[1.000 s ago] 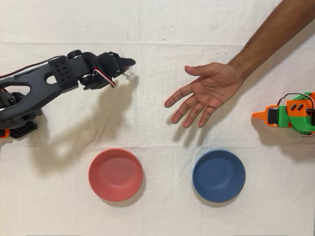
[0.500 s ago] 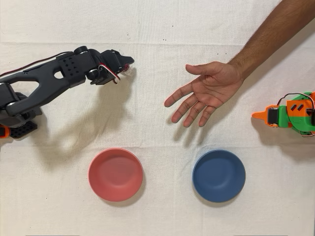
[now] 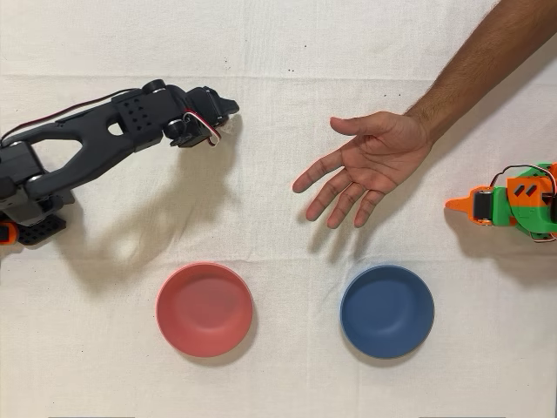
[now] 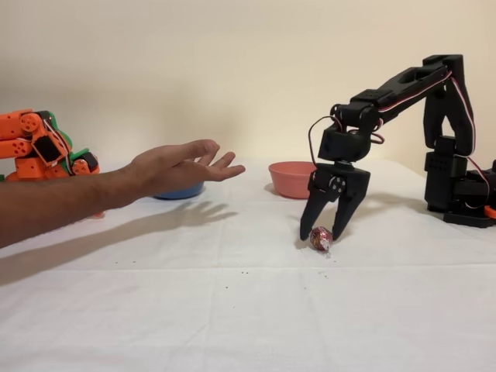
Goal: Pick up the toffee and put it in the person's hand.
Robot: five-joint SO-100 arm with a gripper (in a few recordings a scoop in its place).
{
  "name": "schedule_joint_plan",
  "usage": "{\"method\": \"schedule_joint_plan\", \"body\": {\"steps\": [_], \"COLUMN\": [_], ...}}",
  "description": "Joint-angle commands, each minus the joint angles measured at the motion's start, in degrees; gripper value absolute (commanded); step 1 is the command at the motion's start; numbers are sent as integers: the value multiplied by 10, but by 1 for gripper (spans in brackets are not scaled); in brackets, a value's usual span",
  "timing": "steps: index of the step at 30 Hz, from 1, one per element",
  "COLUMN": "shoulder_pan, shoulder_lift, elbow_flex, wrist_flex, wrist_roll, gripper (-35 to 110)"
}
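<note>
Two robot arms are sharing a cloth-covered table (image 3: 287, 52), with the black arm (image 4: 403, 85) reaching out and pointing its gripper (image 4: 322, 232) straight down at the toffee (image 4: 320, 238). Seen from the fixed view, the two black fingers are standing parted in a narrow V, their tips straddling the small magenta-foil candy, which is lying on the cloth between them; whether the tips are touching the wrapper cannot be told, and nothing is being lifted. From overhead, the gripper (image 3: 222, 122) is sitting at the upper left of the table, and a glint of clear wrapper is showing just beside its tip. The person's hand (image 3: 370, 165) is hovering palm-up above the middle of the table in the overhead view, fingers spread and angled toward the black arm, the bare forearm (image 3: 487, 61) running off the upper right corner; it is waiting well apart from the candy. A red bowl (image 3: 204, 309) and a blue bowl (image 3: 386, 311) are resting side by side along the lower part of the overhead view, both apart from the hand and the gripper. The idle orange arm (image 3: 513, 200) is sitting at the right edge in that view.
</note>
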Motion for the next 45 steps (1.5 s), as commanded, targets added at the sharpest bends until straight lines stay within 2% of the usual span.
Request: {"method": "schedule_joint_plan", "body": {"steps": [1, 21, 36, 45], "shoulder_pan": [-9, -6, 15, 58], "shoulder_lift": [12, 25, 127, 162], "elbow_flex": [-32, -43, -47, -116], "wrist_flex": [-3, -3, -8, -11], "wrist_roll": [-6, -44, -22, -44], "gripper": [25, 5, 7, 7]}}
